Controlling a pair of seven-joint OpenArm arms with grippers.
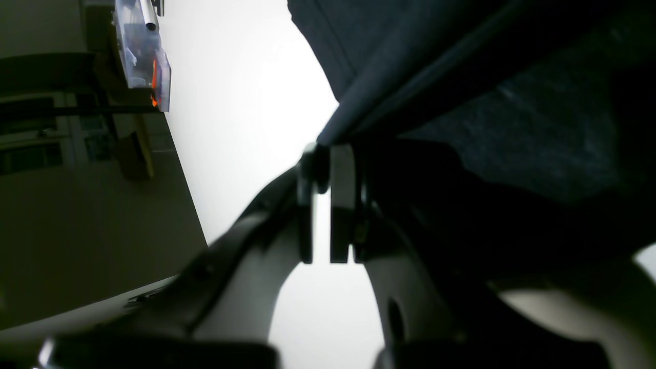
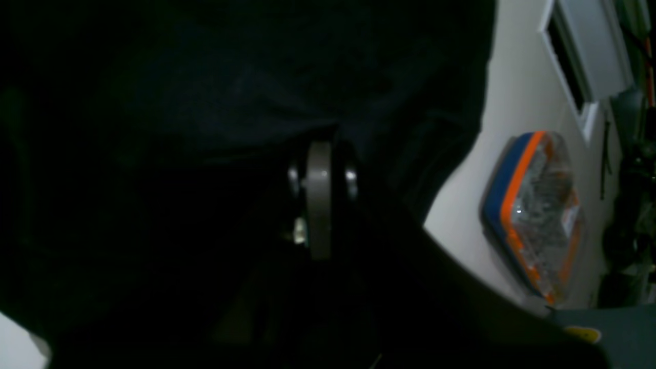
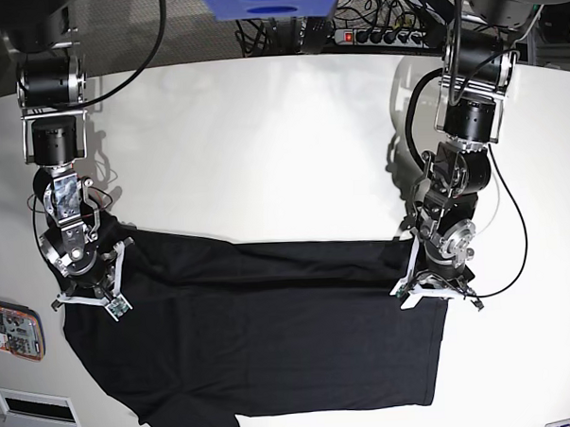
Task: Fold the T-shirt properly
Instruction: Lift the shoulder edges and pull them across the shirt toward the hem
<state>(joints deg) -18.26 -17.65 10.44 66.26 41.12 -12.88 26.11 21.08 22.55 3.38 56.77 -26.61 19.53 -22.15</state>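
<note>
A: What do our two pincers have at this moment?

B: Our left pincer (image 1: 325, 154) is pinching a ridge of the black T-shirt (image 3: 291, 341). Our right pincer (image 3: 119, 285) is pressed together on the shirt too, though the dark cloth hides just how much it has. The shirt lies on the desk (image 3: 263, 148), its upper band running between both pincers and the broad remainder spreading toward the bottom of the base view.

A: Where could our fold go wrong?

B: Slippage, I judge. In the left wrist view only a narrow gathered ridge meets the tips, so a quick pull could free it and leave us a lopsided fold.

A: And if both grips hold?

B: Unequal travel could skew us. The lower outline looks uneven, with a flap jutting out below our right pincer, so matching our hands won't by itself square the edges. Pulling too far apart could also stretch the ridge and set creases.

A: Anything near us to catch?

B: The orange-trimmed case (image 2: 538, 215) sits just beside the cloth, outward from our right pincer. A wide sweep there could snag or shove it.
</note>
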